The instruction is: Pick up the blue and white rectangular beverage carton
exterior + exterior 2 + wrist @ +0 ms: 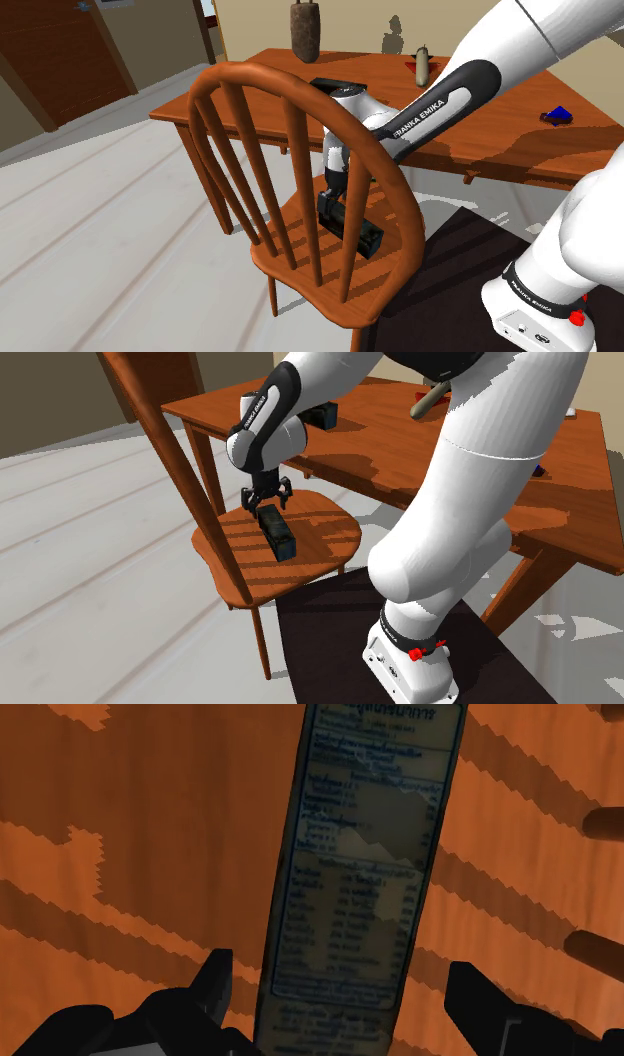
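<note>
Claw (267,504) apart, straddling carton (281,539) at its 11 o'clock end in second exterior view; carton flat on chair (330,532) seat.

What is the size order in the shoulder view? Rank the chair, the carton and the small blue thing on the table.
chair: largest
carton: second
small blue thing: smallest, though farther from the camera

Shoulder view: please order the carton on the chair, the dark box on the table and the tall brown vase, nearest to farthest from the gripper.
1. Dark rectangular carton with blue print: on the wooden chair seat, between the open fingers of the black gripper.
2. Dark box: near edge of the wooden table.
3. Tall brown vase: the table's far edge.
</note>
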`<state>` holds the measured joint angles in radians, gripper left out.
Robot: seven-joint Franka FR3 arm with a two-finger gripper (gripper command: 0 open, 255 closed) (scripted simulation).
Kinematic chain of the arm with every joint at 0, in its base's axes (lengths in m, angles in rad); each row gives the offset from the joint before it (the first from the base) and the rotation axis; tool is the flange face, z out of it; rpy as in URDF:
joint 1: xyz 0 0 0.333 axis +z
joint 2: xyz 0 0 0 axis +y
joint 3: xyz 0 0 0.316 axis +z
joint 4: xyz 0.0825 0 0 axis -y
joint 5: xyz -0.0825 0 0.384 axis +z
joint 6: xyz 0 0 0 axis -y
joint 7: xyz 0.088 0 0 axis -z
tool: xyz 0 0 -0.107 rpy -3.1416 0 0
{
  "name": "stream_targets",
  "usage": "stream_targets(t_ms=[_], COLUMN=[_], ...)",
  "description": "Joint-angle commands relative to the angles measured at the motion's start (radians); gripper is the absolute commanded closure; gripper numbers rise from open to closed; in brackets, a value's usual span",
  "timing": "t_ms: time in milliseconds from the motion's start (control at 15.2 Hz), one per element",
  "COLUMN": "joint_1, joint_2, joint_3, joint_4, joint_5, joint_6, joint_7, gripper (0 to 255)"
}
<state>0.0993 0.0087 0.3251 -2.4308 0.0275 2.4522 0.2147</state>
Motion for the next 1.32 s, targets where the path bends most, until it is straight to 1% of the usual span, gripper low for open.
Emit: stream_targets(t_ms=[0, 66, 198, 264, 858, 1254], joint_1=[0.000, 0.000, 0.000, 0.001, 0.000, -0.001], joint_2=[0.026, 0.044, 0.044, 0.046, 0.044, -0.024], joint_3=[0.000, -0.001, -0.001, -0.001, -0.001, 0.000], joint_4=[-0.003, -0.008, -0.008, -0.007, -0.008, 0.012], joint_5=[-0.012, -0.022, -0.022, -0.022, -0.022, 0.010], joint_6=[0.029, 0.051, 0.051, 0.052, 0.051, -0.034], joint_7=[0.008, 0.015, 0.015, 0.016, 0.015, -0.007], gripper=[0, 0, 0, 255, 255, 255])
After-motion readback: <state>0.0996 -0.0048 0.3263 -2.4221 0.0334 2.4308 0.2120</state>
